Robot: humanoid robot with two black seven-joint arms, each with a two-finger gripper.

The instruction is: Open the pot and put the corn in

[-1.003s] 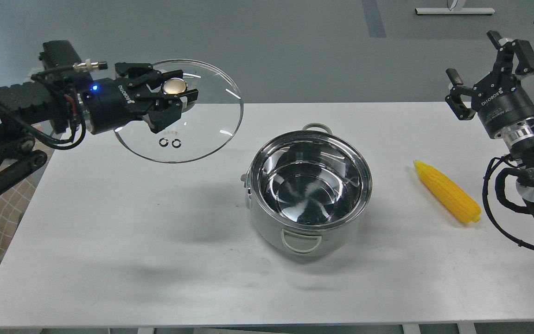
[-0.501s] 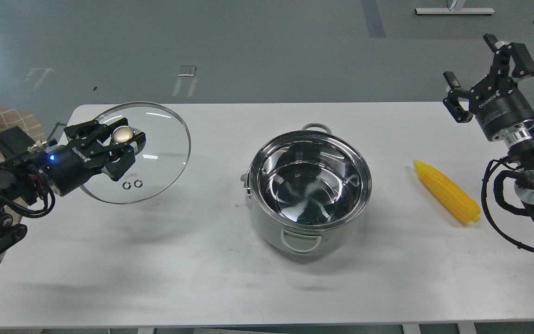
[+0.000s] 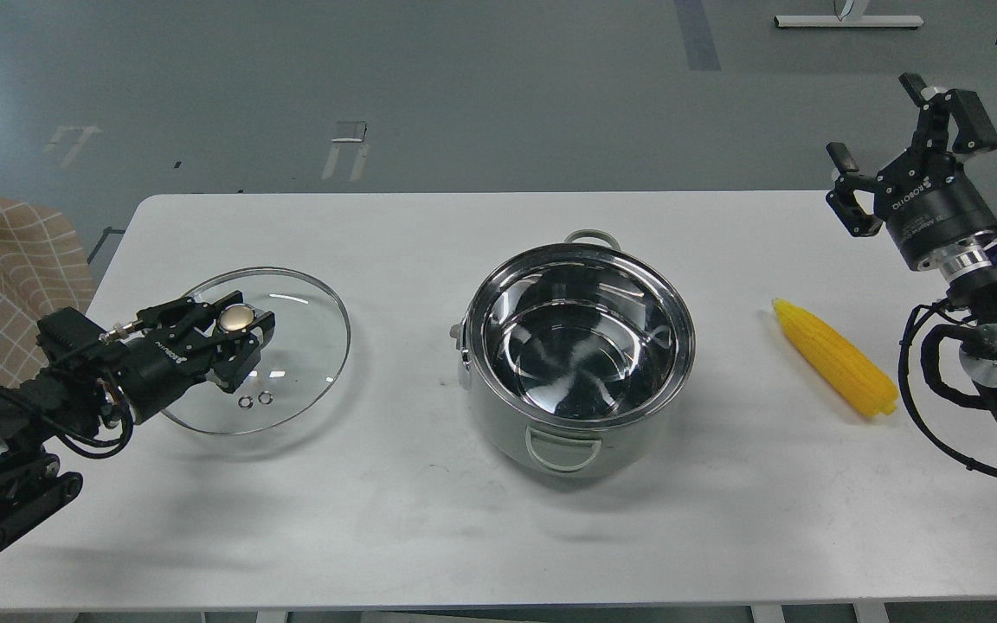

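Left gripper jaws clenched on brass knob of round glass lid, low over white desk. Shiny steel pot uncovered, empty. Right gripper jaws spread, empty; next: grab yellow corn cob right of pot.

Pot: round, shiny steel, open, upright, mirror-like inside with nothing in it. Two loop handles, one facing the near edge, one facing the far edge. Sits about mid-surface, slightly right of center. Corn: bright yellow cob, kernel rows, lying flat near the right edge, well apart from pot, tapered tip toward far-left, blunt end toward near-right.
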